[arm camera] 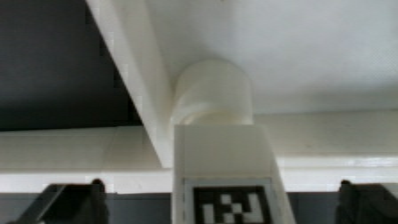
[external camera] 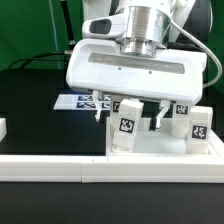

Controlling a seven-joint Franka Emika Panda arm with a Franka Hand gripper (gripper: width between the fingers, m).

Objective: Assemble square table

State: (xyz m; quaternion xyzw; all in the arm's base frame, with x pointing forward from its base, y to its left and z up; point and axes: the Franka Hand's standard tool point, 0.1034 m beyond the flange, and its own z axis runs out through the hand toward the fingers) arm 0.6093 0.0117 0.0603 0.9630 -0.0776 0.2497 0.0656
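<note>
The white square tabletop (external camera: 165,148) lies flat on the black table, toward the exterior view's right. A white leg (external camera: 125,127) with a black-and-white tag leans to the side on it near its front left corner. My gripper (external camera: 127,112) hangs over this leg, with one dark finger (external camera: 97,103) on either side. In the wrist view the tagged leg (arm camera: 226,170) runs between the fingertips (arm camera: 71,205) toward its rounded end, and clear gaps show on both sides. The gripper (arm camera: 217,207) is open and holds nothing. The tabletop (arm camera: 329,70) fills the background.
Two more tagged legs (external camera: 199,126) stand at the tabletop's right side. The marker board (external camera: 78,100) lies behind on the black table. A long white border rail (external camera: 60,168) runs along the front. A small white block (external camera: 3,128) sits at the left edge.
</note>
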